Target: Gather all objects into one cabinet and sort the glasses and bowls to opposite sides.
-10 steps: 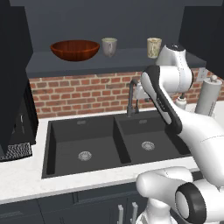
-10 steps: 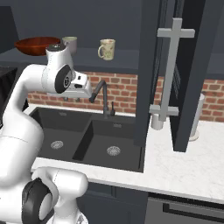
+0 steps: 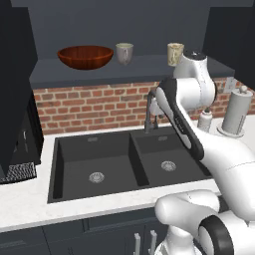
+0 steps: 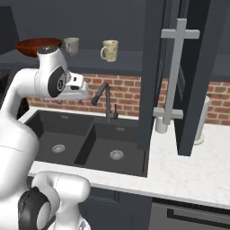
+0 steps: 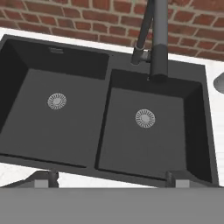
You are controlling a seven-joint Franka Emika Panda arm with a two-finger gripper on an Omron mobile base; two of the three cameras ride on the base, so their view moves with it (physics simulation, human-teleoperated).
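On the shelf of the open dark wall cabinet (image 3: pixel 144 68) the wide reddish-brown bowl (image 3: pixel 85 56) sits at the left. A pale grey cup (image 3: pixel 124 53) stands just right of it, and a beige patterned cup (image 3: pixel 175 54) stands further right, apart from both. The same bowl (image 4: pixel 37 46), grey cup (image 4: pixel 72 46) and beige cup (image 4: pixel 110 50) appear from the other side. My gripper (image 4: pixel 72 99) hangs below the shelf, over the sink and left of the faucet, pointing down. Its fingertips (image 5: pixel 41 179) stand wide apart at the bottom of the hand view: open and empty.
A black double sink (image 5: pixel 30 65) with a tall dark faucet (image 5: pixel 158 39) lies under the hand, in front of a brick wall. A paper-towel roll (image 3: pixel 238 109) and a small dispenser (image 3: pixel 205 119) stand at the right. Open cabinet doors (image 4: pixel 155 67) hang over the white counter (image 4: pixel 188 157).
The arm's upper part has shifted slightly to the left in the right base view. The bowl and cups on the shelf have not moved.
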